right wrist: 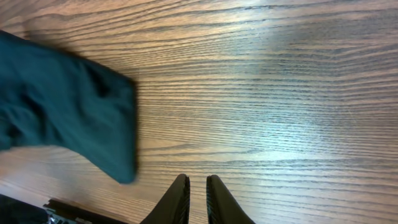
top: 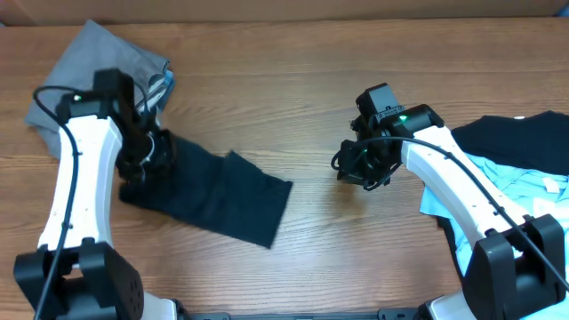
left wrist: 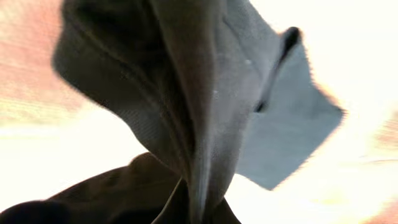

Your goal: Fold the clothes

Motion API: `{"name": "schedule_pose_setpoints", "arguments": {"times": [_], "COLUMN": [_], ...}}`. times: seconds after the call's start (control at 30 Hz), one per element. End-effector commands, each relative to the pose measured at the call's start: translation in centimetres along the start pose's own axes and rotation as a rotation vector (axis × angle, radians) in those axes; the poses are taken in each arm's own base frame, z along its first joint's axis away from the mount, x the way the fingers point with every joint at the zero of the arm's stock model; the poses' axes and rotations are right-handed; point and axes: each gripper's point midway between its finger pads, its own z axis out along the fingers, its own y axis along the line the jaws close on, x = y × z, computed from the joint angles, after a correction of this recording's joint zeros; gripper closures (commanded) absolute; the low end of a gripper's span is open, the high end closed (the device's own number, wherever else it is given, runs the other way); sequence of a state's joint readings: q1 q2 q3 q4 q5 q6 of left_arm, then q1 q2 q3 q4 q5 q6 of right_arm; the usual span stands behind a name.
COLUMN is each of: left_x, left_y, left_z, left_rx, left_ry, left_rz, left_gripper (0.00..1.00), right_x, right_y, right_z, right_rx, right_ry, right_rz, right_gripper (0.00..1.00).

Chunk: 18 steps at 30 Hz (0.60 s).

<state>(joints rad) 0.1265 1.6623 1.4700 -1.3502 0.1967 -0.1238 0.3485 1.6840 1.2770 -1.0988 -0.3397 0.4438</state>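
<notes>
Folding has begun, by my reading. Only one piece, the dark navy garment (top: 222,200), is out on the counter (top: 293,80) being worked. It lies rumpled as a loose band with no clean fold in it. Beyond its left end, farther from the robot, a grey garment (top: 98,62) lies folded flat. Well past its right end a heap (top: 520,142) of dark cloth and a light-blue tee (top: 498,178) waits unsorted (so much of the work is left).

The navy garment's long axis runs across the counter from left to right, tipped a little so that the right end falls nearer the robot. That free right end is squarish and lies flat; the left end is gathered up.

The left tool (top: 142,164) is at that gathered end. The left wrist view is filled with dark cloth drawn into a ridge close to the lens. Its fingers are hidden there, yet they are closed, and on this cloth as far as I can judge. The right tool (right wrist: 198,179) hangs over bare wood well apart from the garment's right end, its fingers nearly together with a slim gap and nothing held.
</notes>
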Motion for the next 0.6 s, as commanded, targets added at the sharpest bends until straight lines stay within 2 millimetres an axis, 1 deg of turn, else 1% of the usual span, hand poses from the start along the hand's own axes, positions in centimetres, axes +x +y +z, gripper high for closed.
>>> {"name": "schedule_pose_setpoints", "arguments": {"times": [0.0, 0.07, 0.23, 0.33, 0.57], "left_x": [-0.1, 0.3, 0.3, 0.7, 2.3], "left_y": [-2.4, -3.8, -5.6, -6.7, -9.8], "left_z": [-1.1, -0.3, 1.2, 2.4, 6.0], "left_rx": [-0.006, -0.017, -0.092, -0.123, -0.152], "left_ry": [-0.037, -0.018, -0.016, 0.002, 0.093], "left_rz": [0.074, 0.113, 0.152, 0.173, 0.245], "left_gripper": [0.94, 0.94, 0.92, 0.91, 0.89], "right_x": [0.0, 0.0, 0.0, 0.0, 0.1], "right_y": [0.1, 0.1, 0.1, 0.1, 0.0], "right_z": [-0.1, -0.1, -0.1, -0.1, -0.1], "right_rx": [-0.001, -0.001, -0.001, 0.0, 0.005], "right_ry": [-0.007, -0.007, -0.008, -0.006, -0.004], "right_rz": [-0.009, -0.009, -0.01, -0.009, -0.01], "right_gripper": [0.87, 0.87, 0.87, 0.87, 0.87]}}
